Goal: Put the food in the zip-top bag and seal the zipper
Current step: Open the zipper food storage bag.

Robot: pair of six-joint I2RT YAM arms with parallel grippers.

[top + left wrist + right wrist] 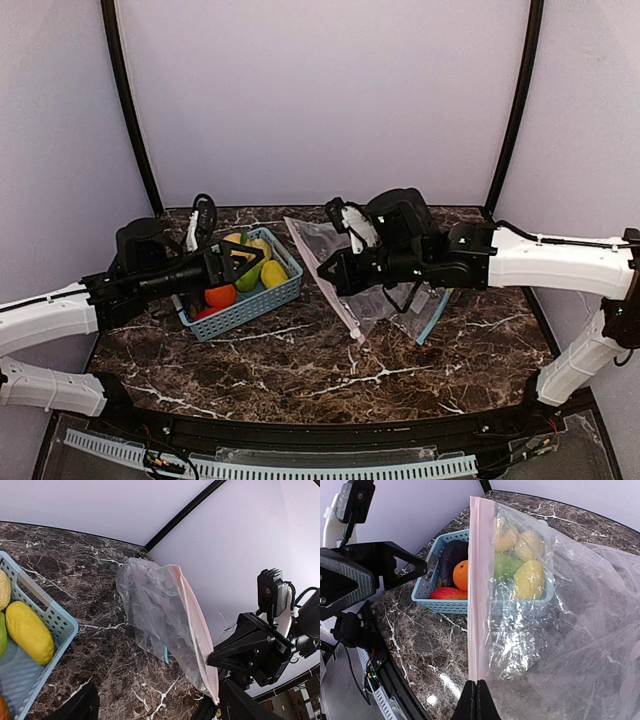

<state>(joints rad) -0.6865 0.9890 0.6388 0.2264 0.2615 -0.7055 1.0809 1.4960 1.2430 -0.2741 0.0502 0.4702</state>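
Now I'm clamping the zip-top bag [570, 630] in my right gripper [476, 692], hovering my empty, wide-open left gripper [240, 262] near the food [221, 296].

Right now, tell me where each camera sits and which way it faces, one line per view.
Top external: above and behind the bases, looking down at the table; left arm and right arm both show.
Left wrist: above the basket, facing the zip-top bag; left fingers at the bottom corners, spread.
Right wrist: behind the bag's pink edge, facing the basket partly through it; right fingers shut on that edge.
Shared: both wrist views show bag, basket and the opposite arm.
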